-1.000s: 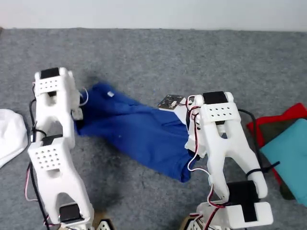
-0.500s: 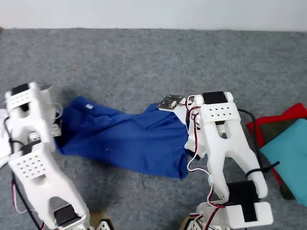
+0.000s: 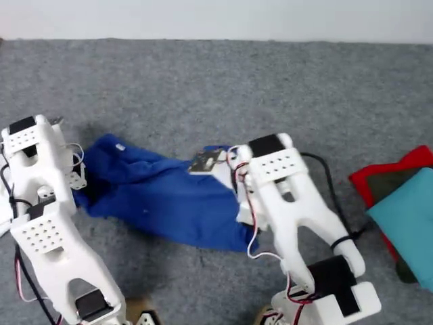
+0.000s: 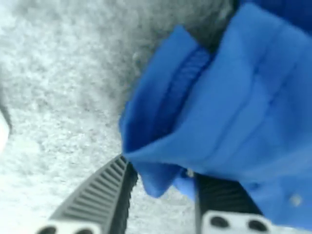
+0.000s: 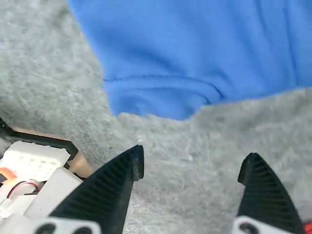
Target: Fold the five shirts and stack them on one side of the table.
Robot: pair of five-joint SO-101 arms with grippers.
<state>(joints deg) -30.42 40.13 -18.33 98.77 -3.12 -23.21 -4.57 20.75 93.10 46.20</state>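
Grey tabletop (image 3: 270, 81), crumpled blue shirt (image 3: 162, 196)

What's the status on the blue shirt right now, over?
Left gripper opening at blue shirt edge. Right gripper open, over the table beside the hem. Shirt crumpled, not folded. Nothing in the way.
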